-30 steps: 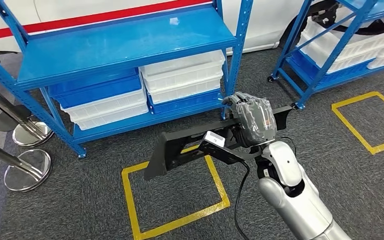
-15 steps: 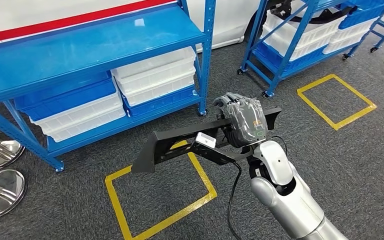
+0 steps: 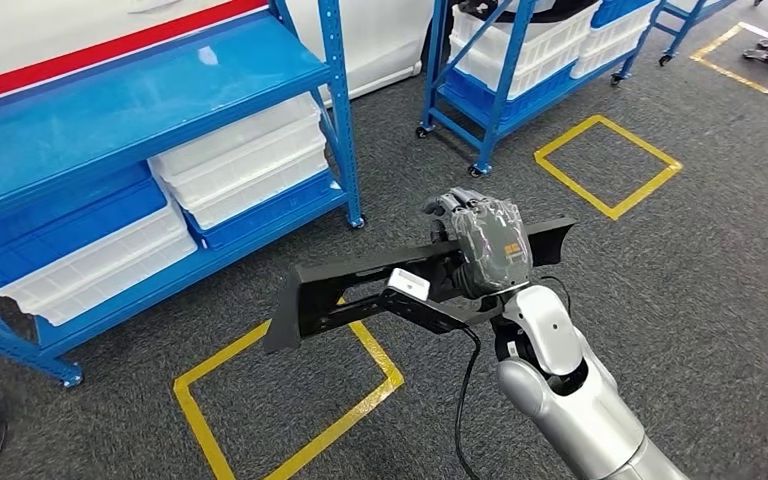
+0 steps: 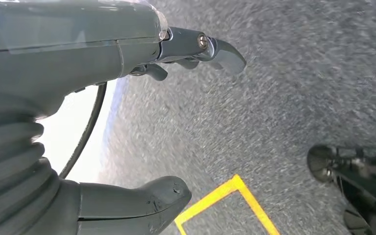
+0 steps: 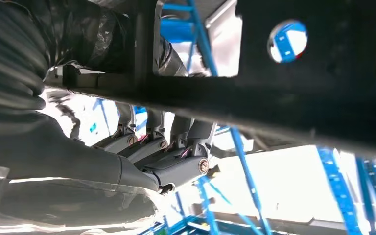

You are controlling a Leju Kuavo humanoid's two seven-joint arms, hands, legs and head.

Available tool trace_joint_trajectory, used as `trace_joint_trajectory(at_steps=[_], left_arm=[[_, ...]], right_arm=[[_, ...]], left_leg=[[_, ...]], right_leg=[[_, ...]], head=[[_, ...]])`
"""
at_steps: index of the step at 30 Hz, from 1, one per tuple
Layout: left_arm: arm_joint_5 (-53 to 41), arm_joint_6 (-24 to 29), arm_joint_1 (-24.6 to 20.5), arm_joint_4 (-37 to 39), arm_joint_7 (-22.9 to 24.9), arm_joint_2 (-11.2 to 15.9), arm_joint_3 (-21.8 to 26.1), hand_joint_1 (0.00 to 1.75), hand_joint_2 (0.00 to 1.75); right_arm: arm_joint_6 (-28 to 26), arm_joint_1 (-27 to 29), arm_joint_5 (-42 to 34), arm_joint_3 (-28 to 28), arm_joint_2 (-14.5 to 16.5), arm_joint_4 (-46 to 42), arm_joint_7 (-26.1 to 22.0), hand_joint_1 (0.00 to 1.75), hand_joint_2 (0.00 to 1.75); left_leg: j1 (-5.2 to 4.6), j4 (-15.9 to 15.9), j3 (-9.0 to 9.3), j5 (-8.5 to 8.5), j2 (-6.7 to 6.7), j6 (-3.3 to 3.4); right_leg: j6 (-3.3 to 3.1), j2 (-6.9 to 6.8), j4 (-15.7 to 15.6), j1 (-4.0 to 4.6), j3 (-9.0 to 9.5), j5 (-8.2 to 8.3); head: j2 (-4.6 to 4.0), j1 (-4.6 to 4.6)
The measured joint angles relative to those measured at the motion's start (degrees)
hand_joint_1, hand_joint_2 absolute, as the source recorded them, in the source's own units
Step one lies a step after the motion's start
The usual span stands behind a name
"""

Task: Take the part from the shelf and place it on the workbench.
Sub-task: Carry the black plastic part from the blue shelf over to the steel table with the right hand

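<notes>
Holding a long black part [image 3: 400, 285] in the right hand [image 3: 485, 240], fingers wrapped over the top edge, grip set toward the 3 o'clock end of the bar. Carried level in the air over the grey carpet [image 3: 690, 270], above a yellow floor square [image 3: 290, 400]; the longer stretch reaching out toward 9 o'clock. From the right wrist, dark fingers [image 5: 171, 166] curled under a flat black plate with a round hole through it.

Looks rigid: no sag along the overhanging length, straight edges, cut-outs, likely moulded plastic or thin metal. Probably light to moderate in weight, judged from one hand bearing it. Off-centre grip, so the free end likely to lever down or swing on a turn; a hold nearer the middle, or the spare hand under the long end, would steady it. Matte surface, not obviously slippery; hardly fragile, though prone to knock against uprights.

Left hand [image 4: 103, 98] hanging over the carpet, fingers apart, holding nothing.

Blue shelf [image 3: 140, 130] with white bins [image 3: 245, 170] at 10 o'clock, a second rack [image 3: 520, 50] at 12. No workbench visible; setting down not yet done.
</notes>
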Motion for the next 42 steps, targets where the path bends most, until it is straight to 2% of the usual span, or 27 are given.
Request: trace_joint_trajectory(at_steps=[1,3,5,6,8,10,12,13,14,16,17,18,20,21,23,25,26,27,28,29,31,33,34,36,38,40,42], left_arm=[[-0.02,0.05,0.00,0.07,-0.02,0.09,-0.01,0.00,1.75],[-0.15,0.31,0.06,0.18,-0.08,0.28,-0.02,0.00,1.75],[-0.44,0.64,0.07,0.26,-0.08,0.38,-0.03,0.00,1.75],[-0.60,0.73,0.04,0.29,-0.02,0.39,-0.03,0.00,1.75],[-0.90,0.87,0.11,0.39,0.16,0.35,-0.04,0.00,1.75],[-1.28,1.03,0.37,0.54,0.54,0.32,-0.04,0.00,1.75],[-1.85,1.31,0.66,0.63,1.13,0.25,-0.05,0.00,1.75],[-2.28,1.48,0.75,0.65,1.48,0.19,-0.07,0.00,1.75],[-2.74,1.62,0.79,0.66,1.83,0.09,-0.12,0.00,1.75],[-3.71,1.86,0.84,0.68,2.40,-0.10,-0.24,0.00,1.75],[-4.15,1.98,0.88,0.69,2.57,-0.18,-0.29,0.00,1.75],[-4.52,2.16,0.92,0.70,2.66,-0.22,-0.31,0.00,1.75],[-5.19,2.47,0.98,0.71,2.56,-0.28,-0.34,0.00,1.75],[-5.48,2.55,0.99,0.71,2.38,-0.30,-0.36,0.00,1.75],[-6.02,2.42,1.17,0.71,1.79,-0.36,-0.42,0.00,1.75],[-6.52,2.15,1.52,0.71,1.16,-0.42,-0.54,0.00,1.75],[-6.76,2.03,1.67,0.71,0.85,-0.42,-0.61,0.00,1.75],[-6.93,1.94,1.76,0.71,0.59,-0.42,-0.69,0.00,1.75],[-7.09,1.89,1.81,0.71,0.35,-0.44,-0.78,0.00,1.75],[-7.25,1.89,1.83,0.71,0.08,-0.46,-0.86,0.00,1.75],[-7.63,1.97,1.84,0.71,-0.53,-0.50,-1.11,0.00,1.75],[-7.99,2.06,1.86,0.70,-1.17,-0.51,-1.32,0.00,1.75],[-8.11,2.08,1.86,0.69,-1.44,-0.52,-1.38,0.00,1.75],[-8.25,2.16,1.78,0.68,-1.93,-0.60,-1.53,0.00,1.75],[-8.35,2.22,1.75,0.67,-2.39,-0.79,-1.63,0.00,1.75],[-8.80,2.20,1.96,0.64,-2.84,-1.07,-1.65,0.00,1.75],[-9.38,2.07,2.18,0.57,-3.19,-1.28,-1.68,0.00,1.75]], right_arm=[[-0.05,0.00,0.03,-0.01,0.02,0.00,0.00,1.75,1.75],[-0.24,0.11,0.08,-0.02,0.14,-0.03,-0.02,1.75,1.75],[-0.43,0.56,0.10,-0.16,0.25,-0.15,-0.06,1.75,1.75],[-0.56,0.89,0.12,-0.31,0.25,-0.23,-0.08,1.75,1.75],[-0.88,1.39,0.14,-0.61,0.22,-0.34,-0.13,1.75,1.75],[-1.22,1.89,0.15,-0.78,0.22,-0.35,-0.15,1.75,1.75],[-1.51,2.93,0.15,-0.96,0.22,-0.36,-0.15,1.75,1.75],[-1.66,3.57,0.15,-1.13,0.22,-0.42,-0.15,1.75,1.75],[-1.79,4.16,0.14,-1.40,0.20,-0.60,-0.14,1.75,1.75],[-2.00,4.97,-0.07,-2.08,0.13,-1.31,-0.13,1.75,1.75],[-2.06,5.28,-0.34,-2.39,0.09,-1.83,-0.13,1.75,1.75],[-2.05,5.66,-0.67,-2.66,0.03,-2.36,-0.13,1.75,1.75],[-1.97,6.87,-1.32,-3.25,-0.33,-3.38,-0.12,1.75,1.75],[-1.94,7.57,-1.55,-3.60,-0.61,-3.87,-0.11,1.75,1.75],[-1.93,8.45,-1.80,-4.30,-1.09,-4.70,-0.10,1.75,1.75],[-1.95,8.83,-1.84,-4.75,-1.25,-5.19,-0.13,1.75,1.75],[-1.94,9.06,-1.85,-4.89,-1.26,-5.30,-0.16,1.75,1.75],[-1.92,9.33,-1.86,-5.03,-1.28,-5.37,-0.20,1.75,1.75],[-1.86,9.54,-1.87,-5.16,-1.32,-5.40,-0.25,1.75,1.75],[-1.75,9.64,-1.88,-5.28,-1.37,-5.41,-0.32,1.75,1.75],[-1.49,9.58,-1.88,-5.54,-1.43,-5.43,-0.50,1.75,1.75],[-1.24,9.40,-1.89,-5.90,-1.45,-5.45,-0.67,1.75,1.75],[-1.16,9.36,-1.90,-6.10,-1.48,-5.48,-0.71,1.75,1.75],[-1.11,9.46,-1.96,-6.54,-1.77,-5.55,-0.81,1.75,1.75],[-1.09,9.49,-2.18,-7.11,-2.14,-5.70,-1.03,1.75,1.75],[-0.99,9.47,-2.68,-7.57,-2.28,-5.88,-1.37,1.75,1.75],[-0.88,9.67,-3.05,-7.75,-2.30,-5.93,-1.61,1.75,1.75]], left_leg=[[0.00,-3.68,1.83,1.45,-1.40,0.39],[-0.10,-7.57,3.70,2.30,-3.15,0.88],[-0.01,-8.46,4.01,2.44,-2.07,1.03],[0.12,-8.91,4.13,2.75,-1.32,1.17],[0.35,-9.78,4.20,3.45,0.30,1.60],[0.08,-9.75,3.91,3.65,2.00,1.84],[-0.02,-9.55,3.65,3.62,3.70,1.84],[-0.03,-9.46,3.59,3.57,4.47,1.79],[-0.03,-9.35,3.58,3.49,5.14,1.70],[-0.23,-9.01,3.61,3.16,6.37,1.26],[-0.37,-8.85,3.63,2.97,6.94,0.97],[-0.52,-8.74,3.70,2.80,7.50,0.67],[-0.56,-8.72,3.91,2.58,8.60,0.10],[-0.42,-8.49,3.94,2.25,8.40,-0.23],[-0.12,-5.51,2.83,-0.19,5.88,-0.76],[0.02,1.58,-0.18,-4.33,2.87,-0.98],[0.03,5.19,-1.76,-5.83,2.32,-1.02],[0.02,7.41,-2.75,-6.32,2.08,-1.00],[0.02,7.50,-2.75,-5.62,1.96,-0.91],[0.02,5.36,-1.71,-3.90,1.72,-0.74],[0.03,-2.24,1.81,0.05,-0.44,-0.16],[-0.03,-7.22,3.83,1.61,-2.56,0.32],[-0.14,-7.87,3.98,1.54,-2.77,0.52],[-0.18,-8.47,4.10,2.08,-1.49,1.02],[-0.01,-9.28,4.29,2.86,0.00,1.77],[-0.09,-9.63,4.20,3.20,1.55,2.23],[-0.20,-9.60,4.03,3.22,3.22,2.30]], right_leg=[[0.19,0.73,0.09,0.02,-0.08,0.12],[0.81,2.05,0.21,-0.13,-0.52,0.50],[1.67,3.33,0.14,-0.24,-1.02,1.00],[2.01,2.93,0.33,-0.17,-1.31,0.90],[2.46,-0.05,3.28,0.03,-2.83,-1.28],[2.82,-3.13,10.19,-0.14,-5.99,-5.14],[3.19,-3.86,15.05,-0.48,-7.91,-6.71],[3.31,-4.06,14.54,-0.60,-7.33,-5.97],[3.34,-4.44,11.94,-0.67,-5.65,-4.48],[2.99,-6.80,4.23,-0.36,-1.16,-1.87],[2.60,-7.67,1.54,-0.10,0.28,-1.26],[2.19,-8.17,0.13,0.16,0.93,-1.19],[1.42,-7.01,-0.15,0.36,0.82,-1.07],[1.07,-6.44,-0.31,0.29,0.82,-0.92],[0.26,-5.28,-0.66,0.05,0.72,-0.49],[-0.24,-3.98,-0.70,0.01,0.44,-0.20],[-0.35,-3.23,-0.64,0.06,0.29,-0.12],[-0.38,-2.45,-0.53,0.11,0.17,-0.07],[-0.39,-1.65,-0.37,0.15,0.08,-0.04],[-0.36,-0.84,-0.19,0.16,0.03,-0.02],[-0.18,0.64,0.16,0.19,-0.11,0.05],[0.43,2.00,0.39,0.08,-0.58,0.32],[0.88,2.65,0.37,-0.04,-0.86,0.56],[1.76,3.43,0.27,-0.30,-1.33,0.98],[2.24,1.02,2.30,-0.11,-2.47,-0.50],[2.55,-2.38,8.51,-0.10,-5.36,-4.22],[2.99,-3.48,14.92,-0.51,-8.23,-6.72]], head=[[0.01,0.00],[0.01,0.00],[0.00,0.00],[-0.01,0.00],[-0.01,0.04],[0.00,0.06],[0.01,0.04],[0.01,0.05],[0.01,0.04],[0.01,0.04],[0.01,0.04],[0.00,0.04],[-0.01,0.04],[-0.01,0.04],[0.01,0.03],[0.01,0.03],[0.01,0.03],[0.00,0.03],[0.01,0.03],[0.01,0.03],[0.01,0.03],[0.00,0.03],[0.00,0.03],[0.00,0.04],[0.00,0.05],[0.00,0.06],[0.01,0.05]])
